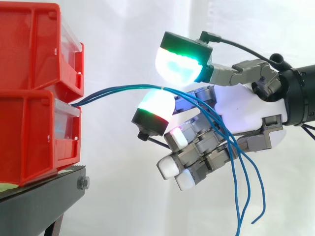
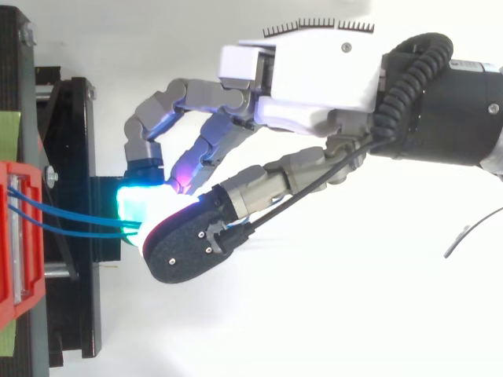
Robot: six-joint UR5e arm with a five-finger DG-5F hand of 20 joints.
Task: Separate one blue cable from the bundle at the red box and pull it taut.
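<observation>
Hand (image 1: 246, 105) half-curled, not clamped; blue cable bundle (image 1: 123, 90) between two glowing pads (image 1: 179, 64), slim gap visible. Bundle out of lower red bin (image 1: 29, 137) ahead of fingertips, across lower pad, over curled fingers, tails hanging below palm. Thin, light, springy, probably slick. Fanned apart just behind pads. Pinch single strand there, pad to pad; draw away from bin. Likely to drag neighbours if pinched nearer bin.

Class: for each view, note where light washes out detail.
Side view: the hand's glow burns to white at its centre, curtain evenly bright; top view: cyan glow swallows the cables' ends, background blown white, no clear shadows.
</observation>
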